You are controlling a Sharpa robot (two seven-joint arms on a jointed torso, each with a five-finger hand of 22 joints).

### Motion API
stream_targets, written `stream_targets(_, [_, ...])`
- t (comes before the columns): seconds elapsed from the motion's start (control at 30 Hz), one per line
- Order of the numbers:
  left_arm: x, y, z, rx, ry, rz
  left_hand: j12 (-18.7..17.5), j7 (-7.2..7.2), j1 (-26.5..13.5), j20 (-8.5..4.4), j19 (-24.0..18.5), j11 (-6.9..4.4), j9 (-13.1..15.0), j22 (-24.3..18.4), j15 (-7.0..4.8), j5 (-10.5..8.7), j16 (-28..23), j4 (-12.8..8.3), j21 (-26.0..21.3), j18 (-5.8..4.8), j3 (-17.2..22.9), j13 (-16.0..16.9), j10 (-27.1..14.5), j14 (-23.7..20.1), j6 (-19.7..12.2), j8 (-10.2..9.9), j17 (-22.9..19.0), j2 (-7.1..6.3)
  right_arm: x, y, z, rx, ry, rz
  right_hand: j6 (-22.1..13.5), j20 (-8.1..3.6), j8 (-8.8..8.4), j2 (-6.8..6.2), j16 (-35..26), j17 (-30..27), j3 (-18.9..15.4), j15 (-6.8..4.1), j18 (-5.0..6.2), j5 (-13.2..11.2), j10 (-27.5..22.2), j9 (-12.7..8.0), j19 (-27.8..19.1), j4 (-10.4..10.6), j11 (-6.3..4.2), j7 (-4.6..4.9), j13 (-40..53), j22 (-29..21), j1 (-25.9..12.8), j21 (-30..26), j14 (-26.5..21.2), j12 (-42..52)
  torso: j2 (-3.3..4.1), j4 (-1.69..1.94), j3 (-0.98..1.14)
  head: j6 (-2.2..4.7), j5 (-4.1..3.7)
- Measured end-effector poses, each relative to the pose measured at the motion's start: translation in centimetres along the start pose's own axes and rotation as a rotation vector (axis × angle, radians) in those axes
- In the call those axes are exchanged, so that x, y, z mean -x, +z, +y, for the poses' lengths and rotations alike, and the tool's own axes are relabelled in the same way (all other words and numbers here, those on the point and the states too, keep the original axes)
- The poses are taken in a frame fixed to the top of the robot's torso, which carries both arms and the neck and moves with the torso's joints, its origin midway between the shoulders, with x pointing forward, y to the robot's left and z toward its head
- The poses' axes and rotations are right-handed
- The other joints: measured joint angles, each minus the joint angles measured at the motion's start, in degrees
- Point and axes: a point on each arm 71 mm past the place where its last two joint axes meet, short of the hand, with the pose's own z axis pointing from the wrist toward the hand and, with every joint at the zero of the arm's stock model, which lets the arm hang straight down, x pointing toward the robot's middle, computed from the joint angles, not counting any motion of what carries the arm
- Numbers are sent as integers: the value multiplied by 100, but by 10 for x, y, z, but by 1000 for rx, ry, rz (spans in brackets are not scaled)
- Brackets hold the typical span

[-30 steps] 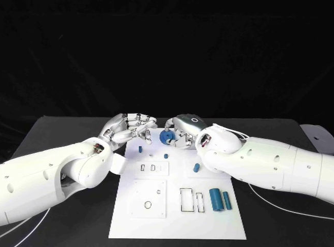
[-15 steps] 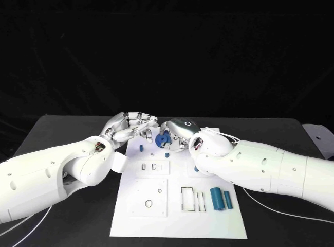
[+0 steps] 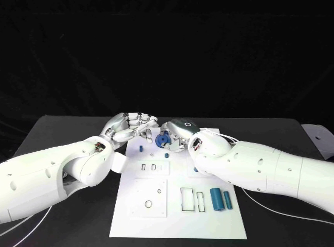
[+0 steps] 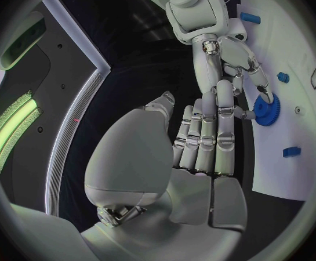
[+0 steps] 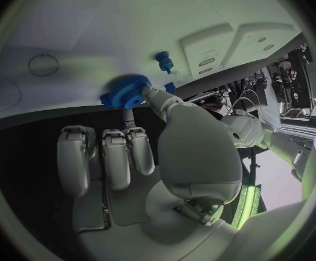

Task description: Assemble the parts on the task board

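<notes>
Right robot hand [image 3: 178, 135] slightly nearer, blue gear [image 3: 163, 138]

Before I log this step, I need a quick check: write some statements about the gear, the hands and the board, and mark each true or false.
1. The right hand holds the blue gear. True.
2. The gear lies flat in a board recess. False: it is held above the task board, at its far end.
3. Two blue cylinders lie on the board's near right part. True.
4. The left hand grips a cylinder. False: it holds no cylinder; its fingers reach toward the gear.
</notes>
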Motion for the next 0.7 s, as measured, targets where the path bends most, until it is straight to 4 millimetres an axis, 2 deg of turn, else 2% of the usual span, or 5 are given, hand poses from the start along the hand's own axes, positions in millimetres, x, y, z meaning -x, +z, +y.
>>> stream_targets(0.13, [0, 0, 0, 0, 0, 0, 0, 0, 0, 0, 0, 0, 0, 0, 0, 0, 0, 0, 0, -1, 0, 0, 0, 0, 0, 0, 0, 0, -1, 0, -2, -6, -2, 6, -325, 5, -243, -50, 6, 0, 3, 83, 0, -37, -102, -103, 0, 22, 102, 113, 0, 0, -51, 0, -1, -102, -1, -2, 2, 0, -5])
stream_targets(0.27, [0, 0, 0, 0, 0, -1, 0, 0, 0, 0, 0, 0, 0, 0, 0, 0, 0, 0, 0, 0, 0, 0, 0, 0, 0, 0, 3, 0, -2, 0, -5, -13, -1, 16, -479, 75, -466, -105, 23, -1, -201, 134, 0, -149, -133, -154, 11, 203, 132, 170, 0, -1, -311, 0, -12, -110, -1, -5, 2, -1, -5])
stream_targets(0.33, [1, 0, 0, 1, 0, -1, 0, 0, 0, 0, 0, 0, 0, 0, 0, 0, 0, 2, 9, 0, 2, 0, 0, 0, 0, 0, 5, 0, -2, -1, -5, -15, 2, 22, -480, 80, -515, -97, 23, -1, -328, 134, 0, -159, -133, -152, 6, 330, 132, 171, 0, -1, -449, 0, -12, -110, -2, -5, 2, -1, -5])
stream_targets(0.43, [1, 0, 0, 1, 0, -1, 0, 0, 0, 21, -21, 0, 9, 11, 0, 0, 0, 16, 38, 0, 16, 0, 0, 0, 0, 0, 4, 0, -3, -2, -7, -20, 10, 36, -415, 95, -555, -75, 47, -1, -512, 134, 1, 96, -112, -134, -10, 579, 153, 170, 0, -1, -727, 0, -12, -110, -2, -5, 5, -2, -4])
stream_targets(0.7, [1, 0, 0, 1, 1, -2, 0, 0, 0, 21, -21, 0, 9, 11, 0, 0, 0, 16, 38, -1, 16, 0, 0, 0, 0, 0, 4, 0, -1, -11, -18, -39, 37, 51, -258, 95, -554, -67, 47, -1, -526, 134, 1, 212, -112, -96, -10, 613, 153, 139, 4, 4, -732, 0, -12, -96, -2, -10, 6, 1, -19])
